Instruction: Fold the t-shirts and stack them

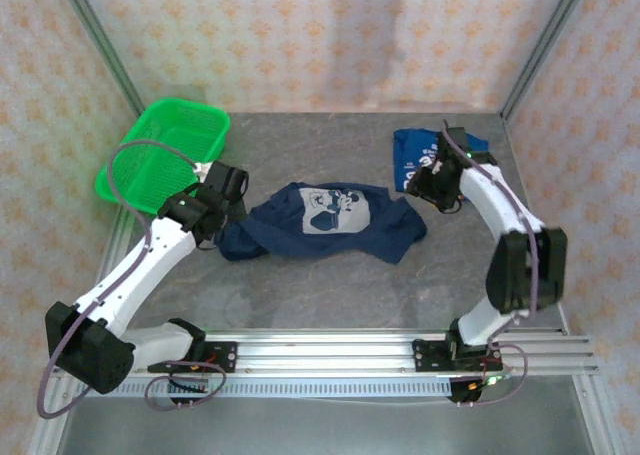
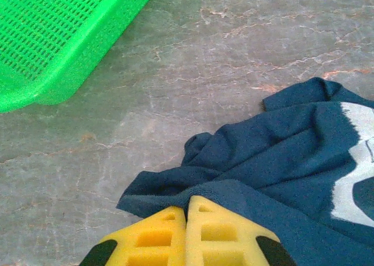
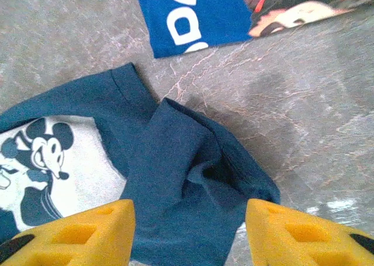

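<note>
Top external shows me the navy t-shirt [image 1: 325, 223] crumpled in the middle of the desk [image 1: 330, 295], print up, with the brighter blue t-shirt [image 1: 412, 153] lying at the far right. On left wrist my left jaws are pressed closed at the navy hem, whether pinching cloth I cannot tell; on right wrist my right jaws stand open above its sleeve.
</note>
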You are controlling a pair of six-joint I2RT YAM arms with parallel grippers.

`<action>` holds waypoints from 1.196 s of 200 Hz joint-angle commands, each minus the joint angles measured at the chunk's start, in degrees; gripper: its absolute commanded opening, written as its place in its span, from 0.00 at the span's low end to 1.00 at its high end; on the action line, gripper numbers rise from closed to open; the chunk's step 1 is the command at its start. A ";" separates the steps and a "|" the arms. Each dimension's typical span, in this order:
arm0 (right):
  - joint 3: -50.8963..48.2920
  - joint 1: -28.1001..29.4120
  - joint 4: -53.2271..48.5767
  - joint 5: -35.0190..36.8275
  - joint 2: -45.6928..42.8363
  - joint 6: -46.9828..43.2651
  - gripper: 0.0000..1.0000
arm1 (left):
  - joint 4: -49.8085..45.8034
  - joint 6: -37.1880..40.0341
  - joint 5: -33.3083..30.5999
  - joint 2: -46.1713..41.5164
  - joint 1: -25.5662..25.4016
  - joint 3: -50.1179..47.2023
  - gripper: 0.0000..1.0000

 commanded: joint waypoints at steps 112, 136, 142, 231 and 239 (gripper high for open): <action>-6.56 -2.29 13.09 -6.08 10.28 -5.98 0.29 | 0.15 -1.47 1.61 -6.94 0.36 -5.05 0.00; -7.85 -2.27 12.84 -6.67 9.84 -6.65 0.26 | -0.30 -1.56 1.42 -7.41 0.37 -5.29 0.00; -8.22 -2.28 12.91 -6.62 9.72 -6.79 0.25 | -0.31 -1.49 1.23 -7.50 0.36 -5.40 0.00; -5.93 -2.29 8.05 -3.07 4.53 -6.39 0.00 | -1.73 -0.97 0.51 -8.45 1.25 -4.10 0.00; -3.65 -2.29 6.33 -3.10 2.42 -5.62 0.00 | -2.21 -0.64 0.78 -8.84 1.94 -2.68 0.00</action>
